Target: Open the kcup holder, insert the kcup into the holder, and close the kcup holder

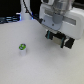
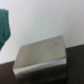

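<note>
A: Where's the kcup (image 1: 22, 49)?

B: In the exterior view it stands upright on the white surface (image 1: 40, 67), alone, green top up, well apart from the jaws and toward the exterior view's left of them, lower in the frame.

A: And the gripper (image 1: 60, 41)?

B: It hangs above the surface under the white-grey arm (image 1: 57, 17). Its dark fingers (image 1: 49, 37) point down and carry nothing. How wide the jaws stand, I cannot tell; the picture is too blurred.

A: The wrist view?

B: A grey boxy block (image 2: 41, 57) lies below, with something green (image 2: 4, 25) at the edge. What either is, I cannot tell.
</note>
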Available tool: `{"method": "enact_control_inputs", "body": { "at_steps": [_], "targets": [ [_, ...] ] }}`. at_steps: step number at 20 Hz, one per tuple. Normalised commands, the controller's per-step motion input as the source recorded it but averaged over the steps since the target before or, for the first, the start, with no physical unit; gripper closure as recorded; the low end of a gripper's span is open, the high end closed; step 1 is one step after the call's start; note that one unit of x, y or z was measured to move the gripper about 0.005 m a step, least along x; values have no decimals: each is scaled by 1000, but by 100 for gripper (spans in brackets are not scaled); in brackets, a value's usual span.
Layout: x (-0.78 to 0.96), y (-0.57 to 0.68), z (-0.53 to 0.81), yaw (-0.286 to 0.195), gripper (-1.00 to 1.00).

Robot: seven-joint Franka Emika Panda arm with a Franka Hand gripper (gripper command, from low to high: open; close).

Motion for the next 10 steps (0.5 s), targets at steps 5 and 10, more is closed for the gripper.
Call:
{"method": "enact_control_inputs", "body": {
  "at_steps": [5,10],
  "targets": [
    [-189,-426,249,-236,-100],
    [-299,-353,146,-252,-100]
  ]
}}
